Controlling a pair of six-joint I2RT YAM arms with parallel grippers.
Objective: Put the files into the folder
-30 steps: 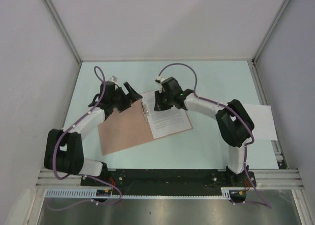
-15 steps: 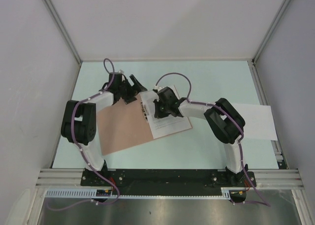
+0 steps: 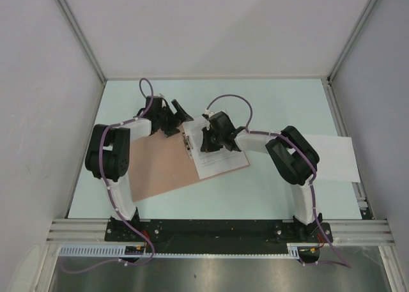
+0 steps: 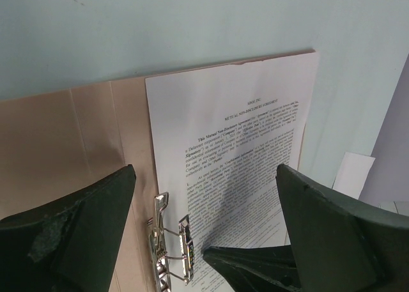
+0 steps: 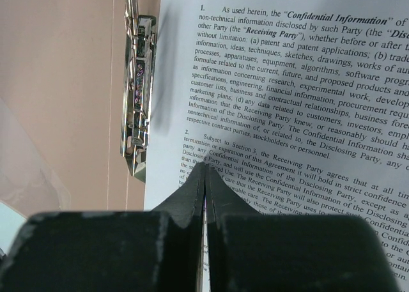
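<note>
Looking from above, you see the folder [image 3: 160,167] lying open and turned a little on the pale green table [image 3: 255,196], with free table on its far side and its near side and the white walls further out. The printed sheet [image 3: 222,163] lies flat on the right half of the folder, its left edge just beside the metal clip [image 3: 187,142] at the fold. The plain white sheet [image 3: 335,158] lies well apart at the right edge of the table, partly under the right arm. The folder is thin matte card in brownish pink with soft creases; the clip is shiny bent wire and plate; the paper is smooth with dense black text. Your left gripper [image 3: 175,114] hangs over the far edge of the folder with its claw spread wide and holding nothing. Your right gripper [image 5: 204,167] has its claw closed, the tips meeting on the printed sheet beside the clip; I cannot tell if paper is pinched between them. Compared with one second ago, the left arm has reached out farther from its base and come down, the right claw has closed, and folder and sheets have not moved.
</note>
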